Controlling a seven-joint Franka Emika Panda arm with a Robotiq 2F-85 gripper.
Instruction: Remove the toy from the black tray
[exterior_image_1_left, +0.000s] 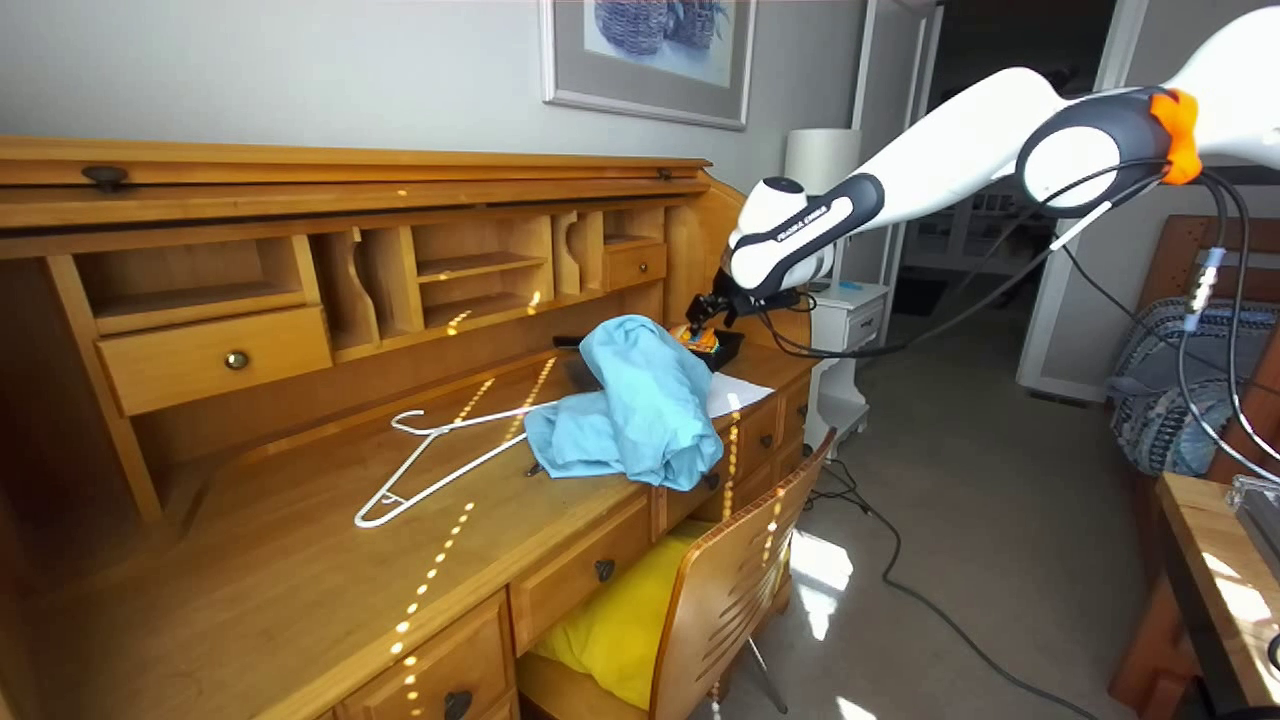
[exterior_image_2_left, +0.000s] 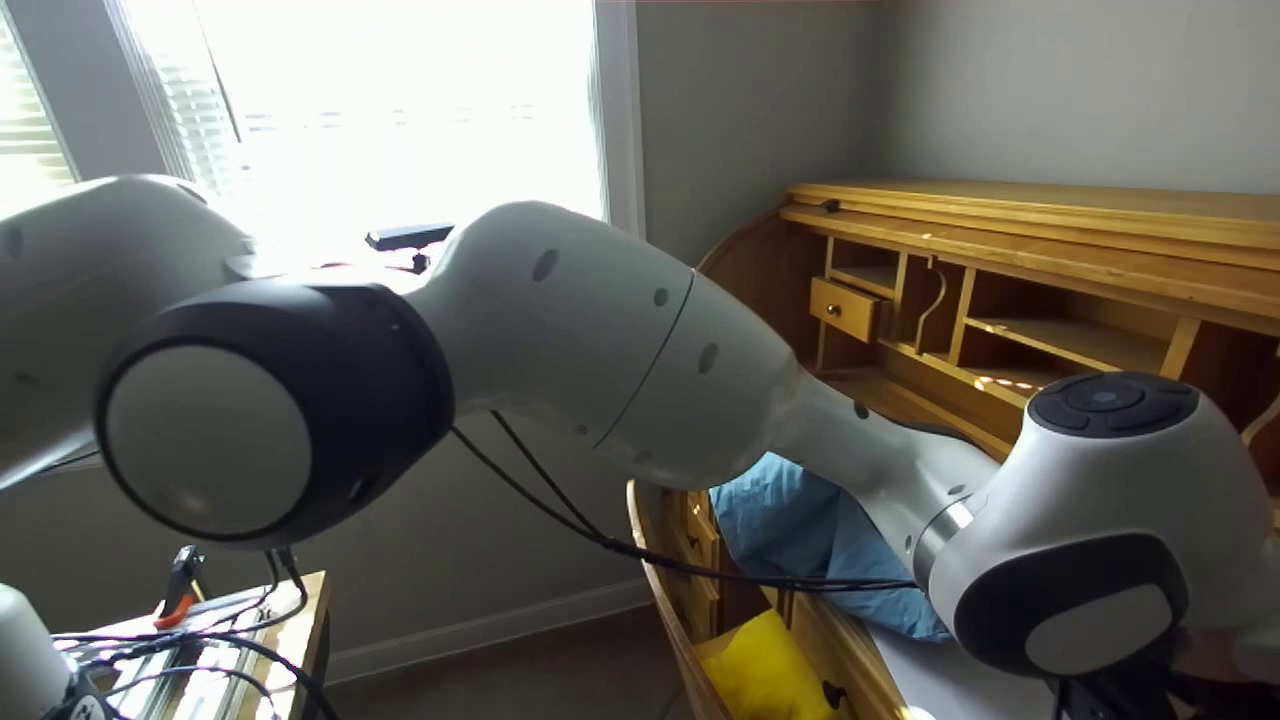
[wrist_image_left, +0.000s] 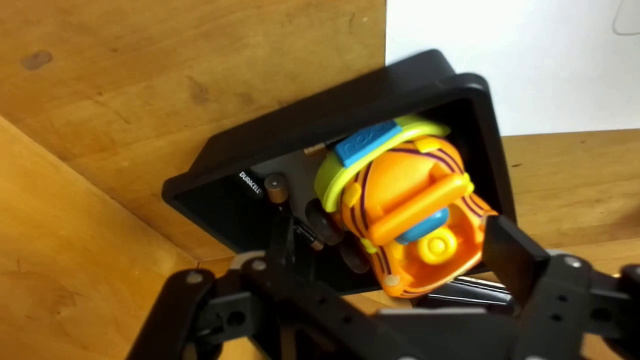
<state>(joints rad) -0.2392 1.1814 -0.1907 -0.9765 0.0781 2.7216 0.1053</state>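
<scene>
An orange and yellow toy car with a blue panel sits in the black tray, which is on the wooden desk. In an exterior view the toy and tray show behind the blue cloth. My gripper is open, its fingers wide apart in the wrist view. The right finger overlaps the toy's edge; I cannot tell whether it touches. The left finger is apart from the toy, over the tray's dark side. In an exterior view the gripper is just above the toy.
Several batteries lie in the tray. White paper and a dark shiny object are beside it. The blue cloth, a white hanger and the desk's shelves are close by. A chair stands in front.
</scene>
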